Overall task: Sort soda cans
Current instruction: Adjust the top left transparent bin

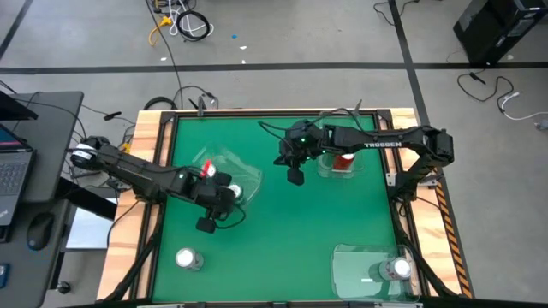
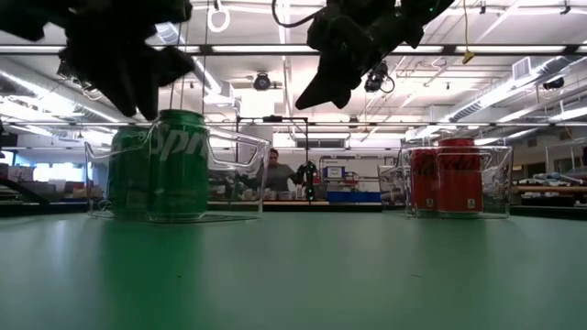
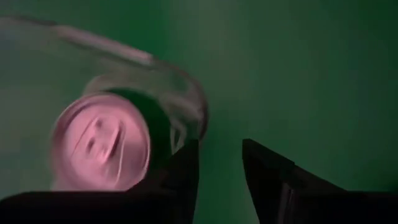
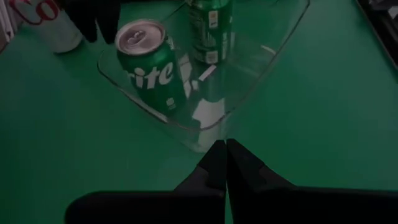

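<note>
My left gripper point(image 1: 206, 224) hangs left of centre in the high view, fingers slightly parted and holding nothing. The green can point(image 1: 235, 190) stands upright in the clear tray point(image 1: 224, 164) just up-right of it. The low view shows a red can point(image 2: 459, 176) at right, with my right gripper point(image 1: 294, 177) up to its left, pinched shut and empty.
</note>
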Action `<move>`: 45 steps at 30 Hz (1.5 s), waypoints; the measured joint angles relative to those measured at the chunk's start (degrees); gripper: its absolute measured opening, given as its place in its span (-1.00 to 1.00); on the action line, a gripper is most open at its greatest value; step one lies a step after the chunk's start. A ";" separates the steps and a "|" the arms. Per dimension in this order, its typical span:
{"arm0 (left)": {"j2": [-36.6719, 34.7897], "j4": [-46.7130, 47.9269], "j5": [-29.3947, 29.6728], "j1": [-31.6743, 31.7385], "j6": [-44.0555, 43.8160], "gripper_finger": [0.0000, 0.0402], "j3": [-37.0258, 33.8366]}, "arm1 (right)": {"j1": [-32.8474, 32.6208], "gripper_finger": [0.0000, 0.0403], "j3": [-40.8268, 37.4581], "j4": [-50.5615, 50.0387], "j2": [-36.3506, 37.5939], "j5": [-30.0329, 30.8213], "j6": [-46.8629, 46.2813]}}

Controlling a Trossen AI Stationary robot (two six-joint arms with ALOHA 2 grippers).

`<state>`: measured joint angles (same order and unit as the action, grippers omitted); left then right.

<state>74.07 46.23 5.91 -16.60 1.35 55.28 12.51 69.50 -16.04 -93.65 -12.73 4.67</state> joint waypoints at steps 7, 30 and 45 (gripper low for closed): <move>-2.18 14.29 9.64 -5.09 -20.34 -0.67 6.32 | 0.02 -1.00 -2.40 3.43 0.00 -0.65 0.43; -19.16 27.79 18.85 -2.25 -74.57 -0.99 -16.15 | 0.24 -1.00 -6.36 18.58 -6.67 3.85 -4.44; -20.51 8.31 29.83 7.76 -66.77 -1.00 -25.24 | -1.86 -1.00 -6.17 21.62 -13.07 -0.71 -7.54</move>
<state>53.56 54.54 35.74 -8.85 -65.41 30.04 10.65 63.33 5.58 -106.72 -13.44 -2.87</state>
